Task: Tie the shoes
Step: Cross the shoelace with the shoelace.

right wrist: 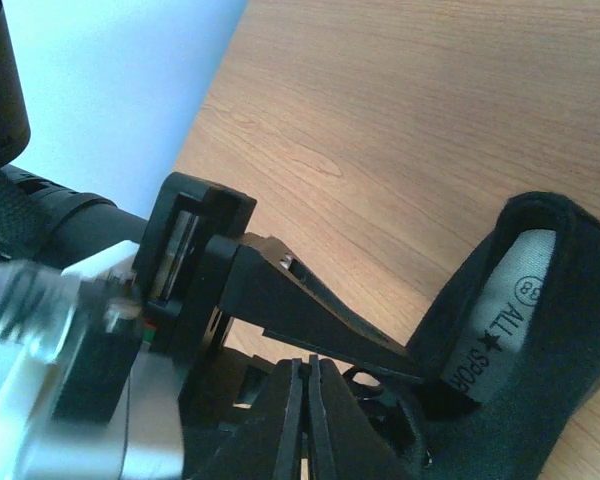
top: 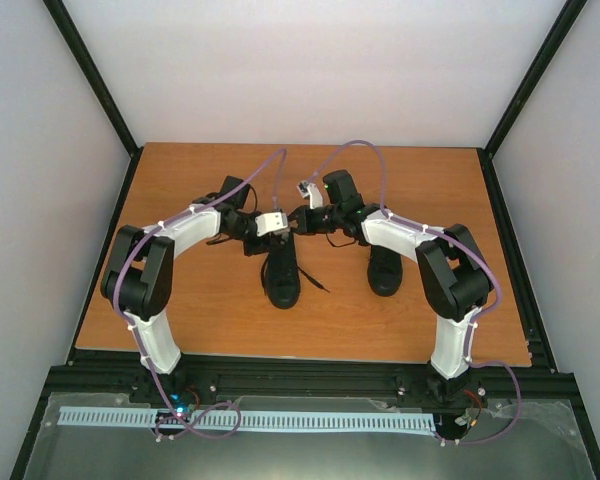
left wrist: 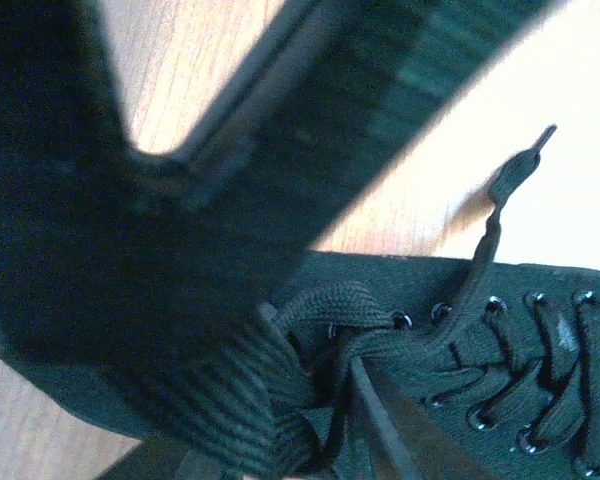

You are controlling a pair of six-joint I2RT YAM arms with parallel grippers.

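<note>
Two black canvas shoes sit side by side near the middle of the wooden bench [top: 410,170], their toes towards the near edge. The left shoe [top: 281,280] stands in the open. The right shoe [top: 384,272] is well apart from it, and the right arm's forearm covers its far end. Both arms reach inward and meet over the far end of the left shoe. The left gripper [top: 276,240] is right at the top of the lacing. Its wrist view is filled by one blurred dark finger [left wrist: 310,130] slanting across the picture, and under it are the crossed laces [left wrist: 380,345] and the rows of eyelets. One loose lace end [left wrist: 490,225] rises off the shoe and stands out over the bare wood. The right wrist view shows one finger of the left gripper reaching into the mouth of the shoe, but I cannot tell whether this gripper is spread or pinching anything. The right gripper [right wrist: 306,405] hangs just beside it, fingers pressed flat together. Whether a lace is caught between them cannot be made out. Beside it the shoe's heel opening shows a grey insole label [right wrist: 500,335]. From above, a thin lace trails off the left shoe onto the bench, towards the right shoe.
</note>
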